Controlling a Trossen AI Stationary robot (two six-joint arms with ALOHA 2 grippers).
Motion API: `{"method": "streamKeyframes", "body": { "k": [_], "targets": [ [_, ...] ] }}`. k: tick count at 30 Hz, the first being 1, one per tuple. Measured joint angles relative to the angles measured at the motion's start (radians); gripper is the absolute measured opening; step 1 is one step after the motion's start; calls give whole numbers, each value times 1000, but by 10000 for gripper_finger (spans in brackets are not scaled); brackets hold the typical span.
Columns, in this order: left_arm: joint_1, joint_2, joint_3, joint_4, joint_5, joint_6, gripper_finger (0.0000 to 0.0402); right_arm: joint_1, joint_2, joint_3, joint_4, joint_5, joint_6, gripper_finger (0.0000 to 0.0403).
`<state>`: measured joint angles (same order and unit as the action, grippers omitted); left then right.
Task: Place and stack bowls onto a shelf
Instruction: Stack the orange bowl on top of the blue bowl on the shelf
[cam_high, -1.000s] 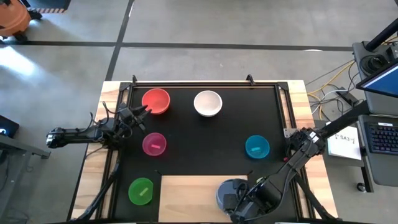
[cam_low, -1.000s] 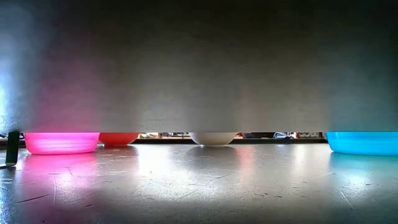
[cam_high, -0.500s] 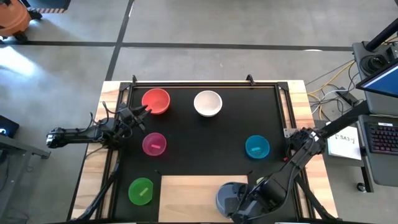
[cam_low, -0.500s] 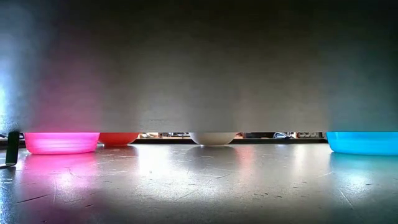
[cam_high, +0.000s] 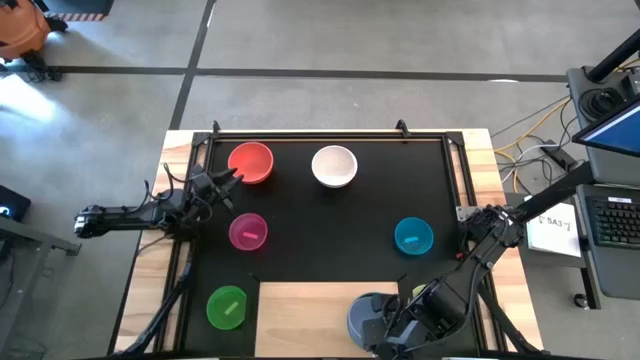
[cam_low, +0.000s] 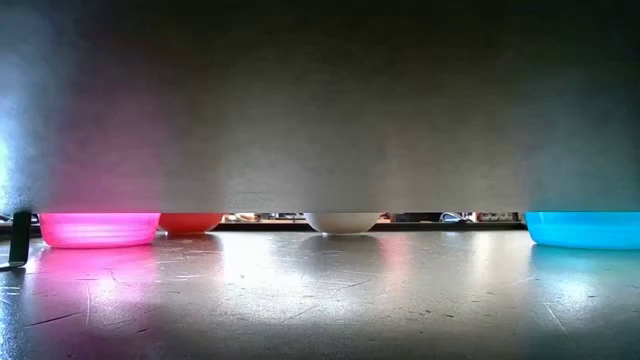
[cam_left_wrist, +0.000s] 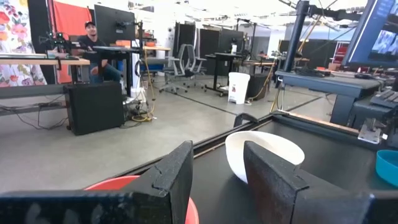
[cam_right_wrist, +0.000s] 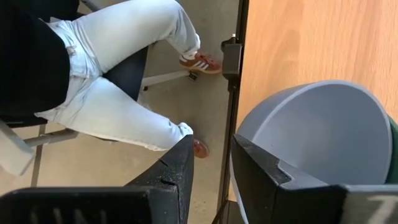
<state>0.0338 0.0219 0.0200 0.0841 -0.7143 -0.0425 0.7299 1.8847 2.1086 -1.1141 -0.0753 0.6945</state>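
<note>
A grey-blue bowl sits on the light-wood shelf at the lower centre of the overhead frame, with the right pincer at its rim, fingers spread and gripping nothing. The right wrist view shows a seated person's legs beyond the desk. At centre left, the left pincer hovers spread between the red bowl and magenta bowl; white, cyan and green bowls lie around.

Grey-blue bowl half under right arm, near frame edge; low view top blocked.
</note>
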Motion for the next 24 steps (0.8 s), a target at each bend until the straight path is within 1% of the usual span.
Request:
{"method": "streamKeyframes", "body": {
  "k": [6, 9, 14, 17, 20, 24],
  "targets": [
    [0, 0, 0, 14, -55, 0, 126, -11, 0, 0, -6, 7, 1, 95],
    [0, 0, 0, 13, -55, -1, 126, -16, -2, 0, -7, 7, 2, 95],
    [0, 0, 0, 19, -55, -51, 126, -35, -14, 0, -7, 8, 0, 95],
    [0, 0, 0, 41, -54, -49, 126, -51, -16, 0, -11, 25, -37, 95],
    [0, 0, 0, 118, -54, -48, 126, -73, -17, 0, -21, 25, -90, 95],
    [0, 0, 0, 317, -55, 26, 126, -112, -24, 0, -70, 26, -111, 95]
  ]
}}
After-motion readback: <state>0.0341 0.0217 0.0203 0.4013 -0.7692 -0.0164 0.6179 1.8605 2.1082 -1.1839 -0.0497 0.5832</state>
